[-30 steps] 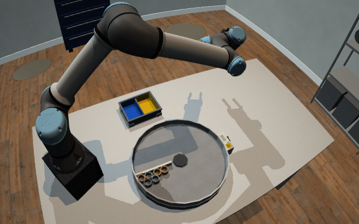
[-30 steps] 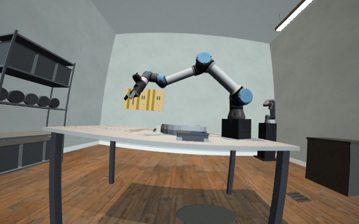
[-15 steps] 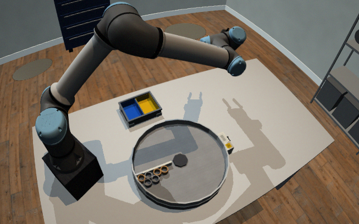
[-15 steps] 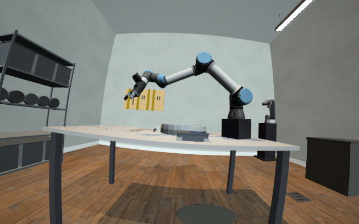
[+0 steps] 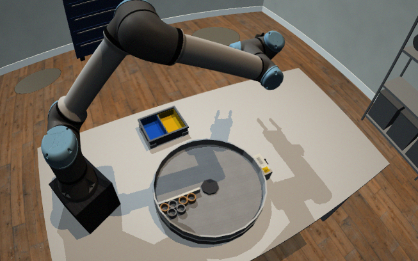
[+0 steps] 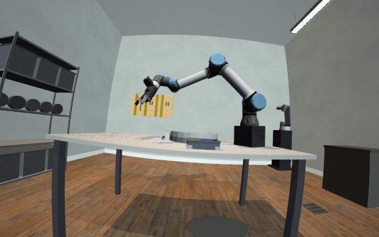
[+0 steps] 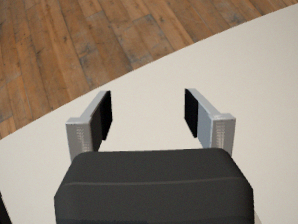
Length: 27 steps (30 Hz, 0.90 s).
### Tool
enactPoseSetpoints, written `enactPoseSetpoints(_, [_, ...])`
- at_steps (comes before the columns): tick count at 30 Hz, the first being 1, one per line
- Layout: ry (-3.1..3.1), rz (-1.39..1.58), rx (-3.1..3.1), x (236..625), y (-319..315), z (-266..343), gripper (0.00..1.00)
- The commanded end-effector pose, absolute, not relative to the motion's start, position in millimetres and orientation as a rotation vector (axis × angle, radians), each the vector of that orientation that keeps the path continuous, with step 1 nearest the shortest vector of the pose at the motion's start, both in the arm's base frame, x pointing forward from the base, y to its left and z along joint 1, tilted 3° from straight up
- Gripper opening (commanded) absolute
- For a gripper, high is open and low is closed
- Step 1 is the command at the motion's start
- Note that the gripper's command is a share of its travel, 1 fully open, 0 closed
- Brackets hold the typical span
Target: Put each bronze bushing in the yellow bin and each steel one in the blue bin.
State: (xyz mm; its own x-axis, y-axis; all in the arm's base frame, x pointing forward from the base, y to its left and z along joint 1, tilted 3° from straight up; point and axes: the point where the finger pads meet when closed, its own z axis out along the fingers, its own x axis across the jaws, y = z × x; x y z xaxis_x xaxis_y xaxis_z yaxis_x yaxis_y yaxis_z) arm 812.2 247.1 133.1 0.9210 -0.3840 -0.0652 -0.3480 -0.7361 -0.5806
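On the turntable [image 5: 230, 207] [image 6: 190, 136], toward eight o'clock, three bronze bushings [image 5: 191, 197] and apparently three steel bushings [image 5: 180, 208] await sorting, both bins [image 5: 152, 128] look empty, and the claw [image 6: 142, 101] [image 7: 148, 104] gapes wide, holding nothing.

The counter [image 5: 340, 119] [image 6: 96, 140] [image 7: 150, 120] loses its bottom-left corner to the top view's lower edge; from the side, the turntable [image 5: 233, 210] [image 6: 181, 136] hides its rings [image 5: 191, 201]; the bin floors are visible from above.

Bins: one blue [image 5: 152, 128], one yellow [image 5: 172, 120]. Bushings: three orange-brown [image 5: 191, 193], the others grey [image 5: 171, 209]. Floor [image 5: 12, 135] [image 6: 161, 211] [image 7: 90, 40]: brown, wood-grained.
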Motion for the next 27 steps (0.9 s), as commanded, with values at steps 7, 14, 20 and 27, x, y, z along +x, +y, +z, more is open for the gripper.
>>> enactPoseSetpoints(7, [0.520,-0.086,-2.463,752,218,154,1.00])
enactPoseSetpoints(14, [0.520,-0.086,-2.463,743,213,156,1.00])
enactPoseSetpoints(20, [0.520,-0.086,-2.463,698,191,170,1.00])
enactPoseSetpoints(27, [0.520,-0.086,-2.463,687,186,174,1.00])
